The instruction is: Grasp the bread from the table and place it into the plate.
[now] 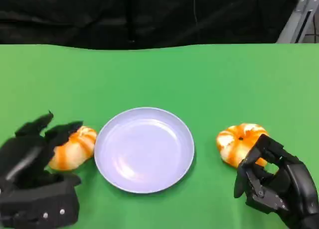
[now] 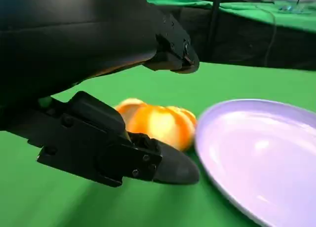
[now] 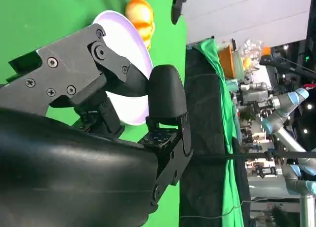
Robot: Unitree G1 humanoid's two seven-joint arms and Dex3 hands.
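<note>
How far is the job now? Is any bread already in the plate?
Nothing is done yet: the plate holds no bread. The left bread and the right bread both lie on the table. In hand: the left hand is open close by the left bread; the right hand is beside the right one. Left: grasping and placing.

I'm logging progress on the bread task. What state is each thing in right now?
Plate: upright on the table, nothing in it.
Left bread: on the table beside the plate, left hand open close by it, not lifted.
Right bread: on the table, apart from the plate.
Right hand: fingers curled, just on the near side of the right bread, holding nothing.
</note>
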